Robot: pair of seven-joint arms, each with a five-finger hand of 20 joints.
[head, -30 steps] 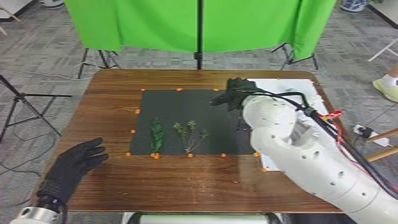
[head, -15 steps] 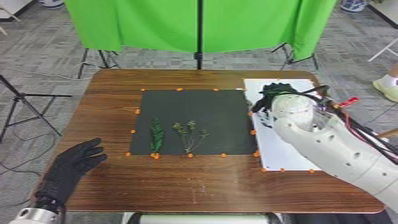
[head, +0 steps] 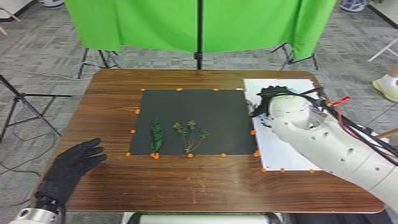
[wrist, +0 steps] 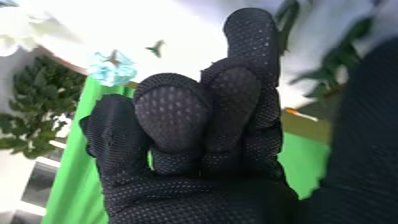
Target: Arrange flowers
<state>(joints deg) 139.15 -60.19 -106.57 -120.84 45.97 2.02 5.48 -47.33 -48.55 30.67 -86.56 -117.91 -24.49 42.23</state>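
Swinging off the dark grey, square mat [head: 178, 106], the black-gloved right hand [head: 266, 102] reached the white, rectangular board [head: 282, 152], fingers close together, probably hunting another stem!

A mat [head: 195, 102] lies on the surface [head: 187, 187], with a board [head: 286, 152] just right of it. On the mat's near half lies a sprig [head: 157, 136], with a second sprig [head: 190, 138] to its right. Behind the surface hangs a curtain [head: 147, 25].

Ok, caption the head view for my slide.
A leafy stem and a sprig lie on the dark mat, right hand over the white sheet.
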